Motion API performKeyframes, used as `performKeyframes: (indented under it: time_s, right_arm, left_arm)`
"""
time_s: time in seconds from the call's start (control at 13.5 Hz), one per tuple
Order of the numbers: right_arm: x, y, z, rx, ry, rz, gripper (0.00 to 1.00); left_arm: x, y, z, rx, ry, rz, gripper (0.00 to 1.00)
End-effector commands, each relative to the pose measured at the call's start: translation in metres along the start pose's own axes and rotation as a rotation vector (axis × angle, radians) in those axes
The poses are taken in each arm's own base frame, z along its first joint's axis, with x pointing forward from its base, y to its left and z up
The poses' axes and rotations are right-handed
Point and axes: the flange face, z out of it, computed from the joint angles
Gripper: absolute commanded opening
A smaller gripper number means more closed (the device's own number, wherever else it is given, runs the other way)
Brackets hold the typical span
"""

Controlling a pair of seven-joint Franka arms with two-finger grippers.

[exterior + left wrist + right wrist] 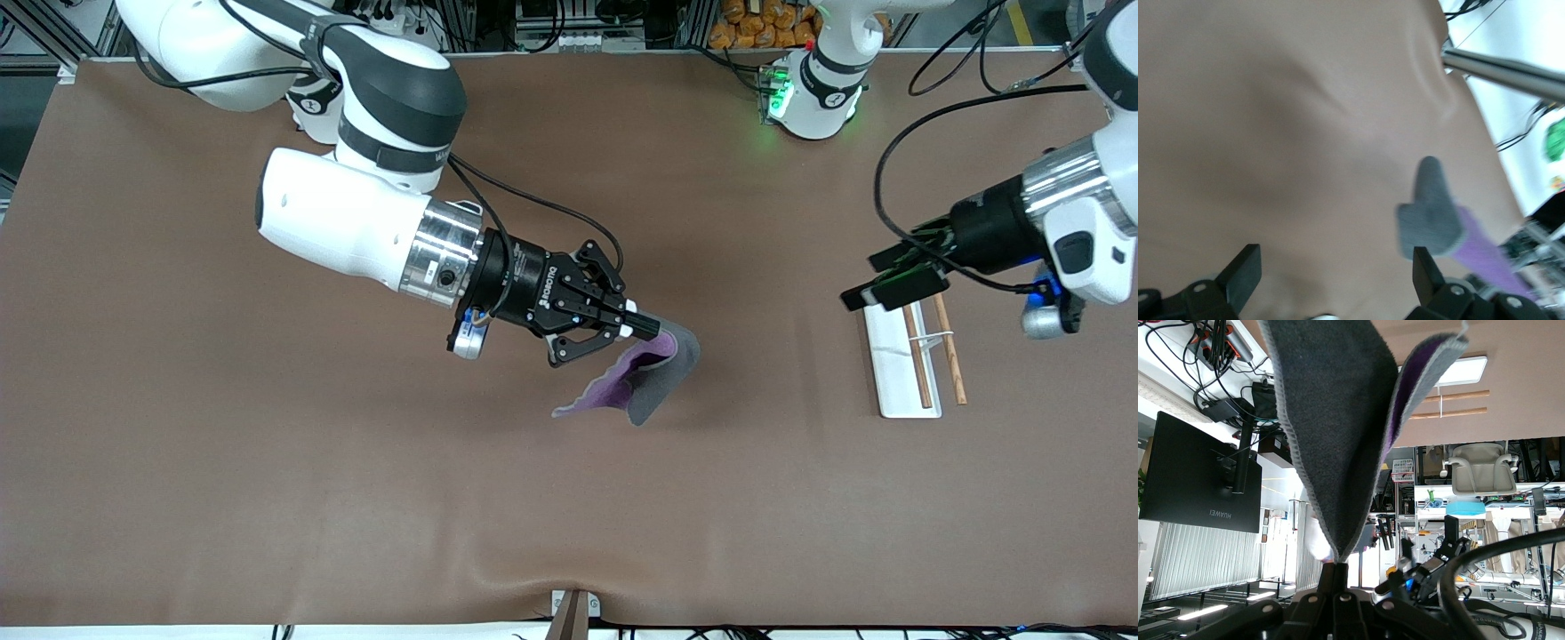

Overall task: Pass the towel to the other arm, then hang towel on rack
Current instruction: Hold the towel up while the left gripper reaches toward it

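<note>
Purple-and-grey towel dangles from my right gripper, pinched tight by one edge, up over the middle of the table. My left gripper moves spread wide, empty, over the rack.

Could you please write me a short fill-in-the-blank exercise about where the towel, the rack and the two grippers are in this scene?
1. The towel is pinched by the ____ gripper, its fingers shut on one edge.
2. The left gripper hangs over the rack with its fingers ____.
3. The towel's inner face is ____.
4. The rack carries ____ wooden rods.

Missing words: right; open; purple; two
</note>
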Motion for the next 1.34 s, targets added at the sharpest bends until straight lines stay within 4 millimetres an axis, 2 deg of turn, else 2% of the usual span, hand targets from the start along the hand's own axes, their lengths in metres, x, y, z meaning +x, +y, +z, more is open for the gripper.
performKeyframes:
  time_s: [0.0, 0.52, 0.89, 1.26]
  right_arm:
    - [-0.002, 0.002, -0.003, -0.001, -0.012, 0.021, 0.0]
    - [-0.001, 0.004, -0.001, -0.003, -0.008, 0.016, 0.0]
    - [-0.001, 0.005, 0.0, -0.005, -0.007, 0.016, 0.0]
    - [-0.001, 0.005, 0.0, -0.005, -0.006, 0.013, 0.0]
  left_arm:
    - [-0.016, 0.025, 0.008, -0.096, -0.042, -0.226, 1.0]
    - [-0.077, 0.067, 0.048, -0.221, -0.071, -0.671, 1.0]
    - [-0.091, 0.079, 0.06, -0.281, -0.087, -0.791, 1.0]
    - [-0.096, 0.086, 0.09, -0.291, -0.093, -0.823, 1.0]
